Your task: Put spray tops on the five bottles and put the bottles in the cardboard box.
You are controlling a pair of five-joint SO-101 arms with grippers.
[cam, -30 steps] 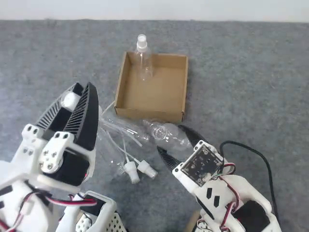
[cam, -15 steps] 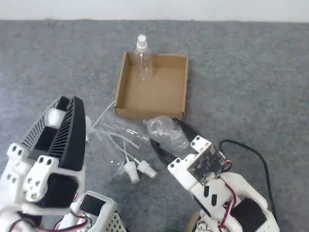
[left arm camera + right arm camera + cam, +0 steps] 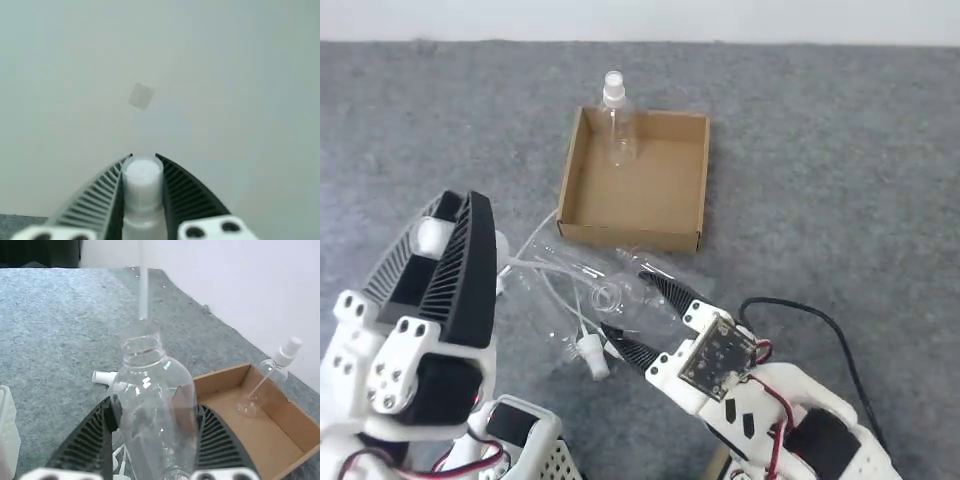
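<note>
Your left gripper pinches a white plastic spray top between its fingers. Your right gripper clamps a clear plastic bottle, open neck up, near the brown cardboard box. One capped clear bottle leans inside against the box's far wall. Loose spray tops lie on the grey carpet close by.

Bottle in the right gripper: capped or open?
Open. The bottle held in the right gripper shows a bare, hollow neck rim with nothing fitted on it.
</note>
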